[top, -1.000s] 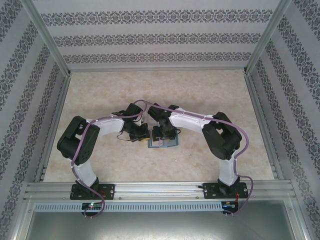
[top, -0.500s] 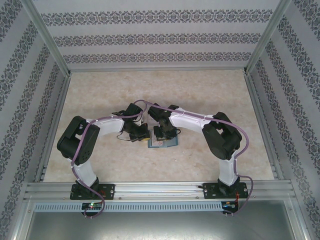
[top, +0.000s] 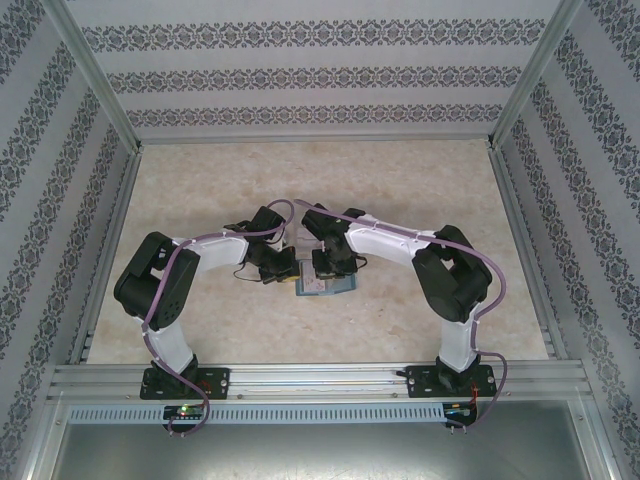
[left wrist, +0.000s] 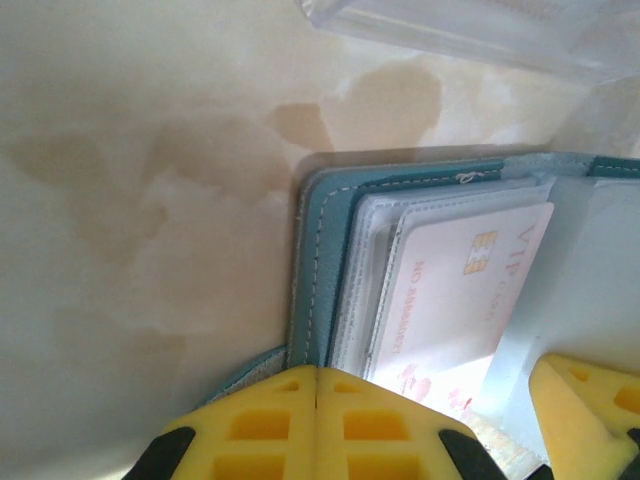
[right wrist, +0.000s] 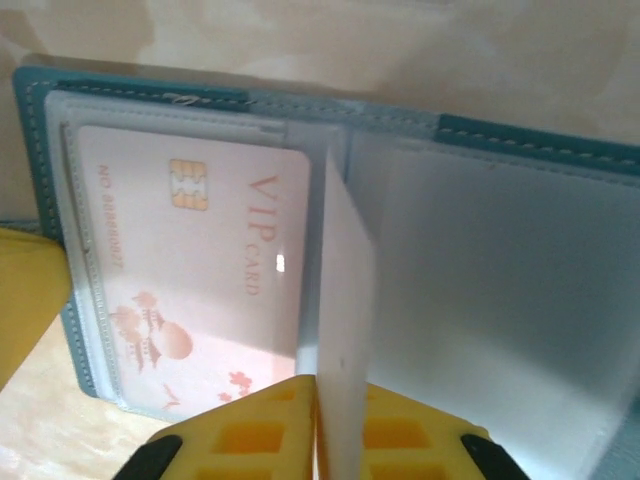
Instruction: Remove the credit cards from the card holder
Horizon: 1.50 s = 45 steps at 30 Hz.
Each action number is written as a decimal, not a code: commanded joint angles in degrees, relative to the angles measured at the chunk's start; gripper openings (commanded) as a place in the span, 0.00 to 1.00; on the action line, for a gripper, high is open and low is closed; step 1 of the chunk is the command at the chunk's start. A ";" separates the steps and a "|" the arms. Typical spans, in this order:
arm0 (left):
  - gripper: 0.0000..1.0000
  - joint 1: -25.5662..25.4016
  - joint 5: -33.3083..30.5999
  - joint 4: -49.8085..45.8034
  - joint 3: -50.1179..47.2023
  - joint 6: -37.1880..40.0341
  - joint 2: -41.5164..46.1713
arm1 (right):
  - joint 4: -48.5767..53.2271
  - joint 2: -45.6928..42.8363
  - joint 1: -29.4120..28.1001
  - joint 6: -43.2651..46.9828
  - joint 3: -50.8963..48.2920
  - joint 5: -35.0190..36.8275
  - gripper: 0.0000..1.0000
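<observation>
While the left gripper (left wrist: 317, 390) pinches the teal wallet (left wrist: 322, 250), the right gripper (right wrist: 320, 400) pinches a pale sheet (right wrist: 345, 300) beside a card (right wrist: 190, 280).

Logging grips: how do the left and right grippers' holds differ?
The left gripper is shut on the card holder's teal cover edge; the right gripper pinches a clear inner sleeve. The left's cover lies about flat; the right's sleeve stands upright. Only the left is fully shut.

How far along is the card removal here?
Done: wallet lies open. In hand: left claw grips its edge, right claw pinches a clear sleeve. Left: the VIP card sits in its pocket, not yet pulled.
</observation>
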<state>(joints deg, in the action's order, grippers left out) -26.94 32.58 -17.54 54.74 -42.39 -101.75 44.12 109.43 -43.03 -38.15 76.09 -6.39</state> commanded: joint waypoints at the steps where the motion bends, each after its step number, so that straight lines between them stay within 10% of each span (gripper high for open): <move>1: 0.01 -0.40 -0.69 -1.98 -0.04 1.28 -1.25 | 2.70 -2.11 0.59 1.28 -0.95 3.22 0.17; 45: 0.01 -0.89 -2.02 -8.54 6.14 2.23 2.88 | 4.24 -7.60 5.06 3.54 -6.66 5.41 0.30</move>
<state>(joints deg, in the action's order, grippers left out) -26.96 31.24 -23.40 58.78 -41.39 -100.55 47.59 104.01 -38.52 -35.55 70.11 -0.71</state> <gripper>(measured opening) 0.052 0.302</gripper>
